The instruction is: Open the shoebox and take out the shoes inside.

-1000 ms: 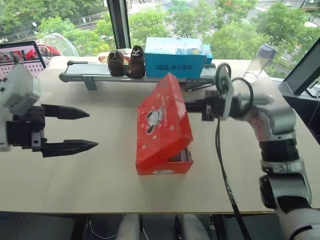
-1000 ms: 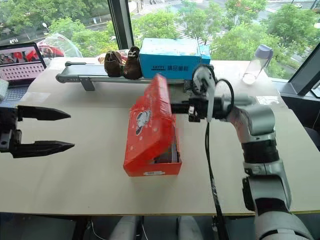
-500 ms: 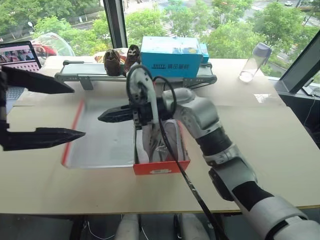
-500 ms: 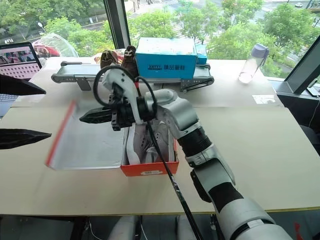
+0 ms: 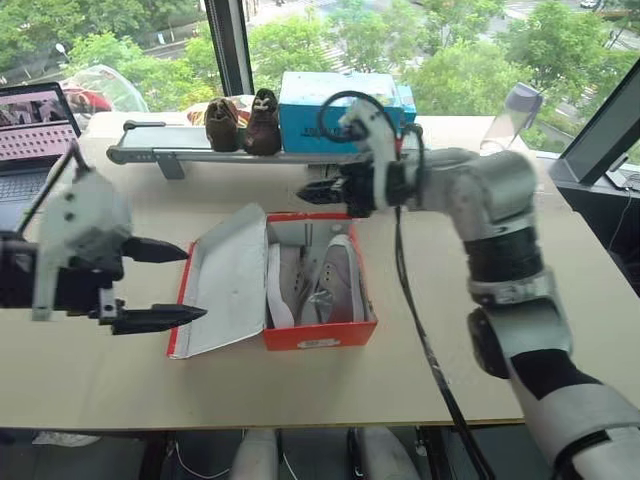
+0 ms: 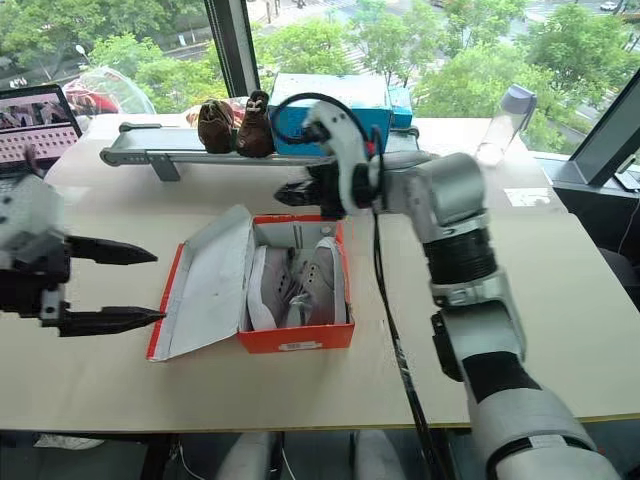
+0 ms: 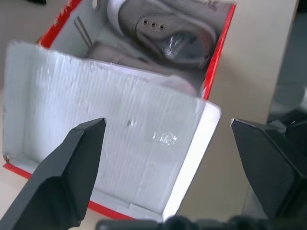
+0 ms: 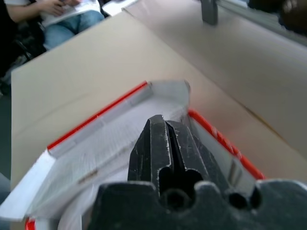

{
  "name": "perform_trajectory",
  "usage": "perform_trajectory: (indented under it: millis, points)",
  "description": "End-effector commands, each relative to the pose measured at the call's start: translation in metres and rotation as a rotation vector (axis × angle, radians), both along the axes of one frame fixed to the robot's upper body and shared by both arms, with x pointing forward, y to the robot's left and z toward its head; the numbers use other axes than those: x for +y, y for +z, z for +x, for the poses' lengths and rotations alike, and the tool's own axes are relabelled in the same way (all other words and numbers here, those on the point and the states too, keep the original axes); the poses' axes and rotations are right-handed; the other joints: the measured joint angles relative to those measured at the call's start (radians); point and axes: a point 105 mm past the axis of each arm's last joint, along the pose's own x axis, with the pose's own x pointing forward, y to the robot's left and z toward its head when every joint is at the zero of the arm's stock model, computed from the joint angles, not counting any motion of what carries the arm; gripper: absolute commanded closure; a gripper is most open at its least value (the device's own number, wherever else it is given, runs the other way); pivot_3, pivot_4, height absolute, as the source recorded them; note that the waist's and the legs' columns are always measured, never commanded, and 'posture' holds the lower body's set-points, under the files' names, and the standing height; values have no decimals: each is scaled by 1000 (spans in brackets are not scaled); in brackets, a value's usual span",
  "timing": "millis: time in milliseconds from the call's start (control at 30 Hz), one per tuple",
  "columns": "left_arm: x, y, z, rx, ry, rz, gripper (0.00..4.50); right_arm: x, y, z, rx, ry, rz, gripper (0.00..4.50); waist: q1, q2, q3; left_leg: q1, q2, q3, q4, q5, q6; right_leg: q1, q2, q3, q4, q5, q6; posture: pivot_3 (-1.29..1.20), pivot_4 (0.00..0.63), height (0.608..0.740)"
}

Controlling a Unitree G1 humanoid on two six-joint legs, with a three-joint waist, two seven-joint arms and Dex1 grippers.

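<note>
Shoebox (image 5: 318,335) lid slants open leftward; shoes (image 5: 318,282) exposed. Left gripper (image 5: 165,283) released, right gripper (image 5: 312,194) nearly clenched, empty. Next: grasp shoe.

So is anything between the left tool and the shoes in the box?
Yes. The shoebox lid is folded out toward the left tool, white inside facing up, partly raised between it and the shoes. From above, nothing visible covers them.
</note>
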Motion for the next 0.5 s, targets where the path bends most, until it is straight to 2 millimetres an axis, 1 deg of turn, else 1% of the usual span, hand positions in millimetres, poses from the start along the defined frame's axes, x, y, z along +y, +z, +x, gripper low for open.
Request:
perform_trajectory:
  millis: [33,133,200,233,267,367,400,467,500]
  points:
    - [8,-2,11,-48,-5,51,0,7,2,-23,-25,90,-4,2504,-4,0,0,0,0,1,0,0,0,-1,0,1,0,0,0,0,150,740]
    - [11,-5,16,-48,-11,67,0,14,0,-31,-15,122,0,1404,-11,0,0,-3,3,7,0,0,0,-8,3,7,3,1,-1,0,150,740]
    - [12,-6,18,-49,-15,73,0,19,-2,-33,-12,132,-1,734,-11,0,0,-3,5,9,0,0,0,-9,5,9,4,1,-1,0,150,740]
    - [12,-5,19,-50,-17,75,0,22,-4,-33,-8,135,2,322,-10,0,0,-3,5,9,0,0,0,-9,5,10,4,1,-1,0,150,740]
    - [12,-4,19,-52,-17,77,0,26,-9,-27,5,127,14,68,-10,0,0,-3,5,10,0,0,0,-9,5,10,4,1,-1,0,150,740]
    - [11,-3,19,-56,-17,82,0,34,-21,-10,102,91,83,68,-10,-1,0,-2,6,12,1,0,0,-9,6,12,3,1,0,0,150,740]
    - [11,-1,18,-59,-15,83,0,36,-20,-1,147,63,137,68,-9,-1,0,-2,7,12,1,0,0,-9,6,12,3,1,1,0,150,740]
    - [10,0,16,-61,-13,82,0,38,-20,8,239,35,219,68,-7,-1,0,-2,7,13,1,0,0,-9,6,12,3,2,1,0,150,740]
    - [10,1,14,-64,-8,81,0,37,-24,15,281,7,233,68,-6,-1,0,-2,7,13,1,0,0,-10,6,12,3,2,0,0,150,740]
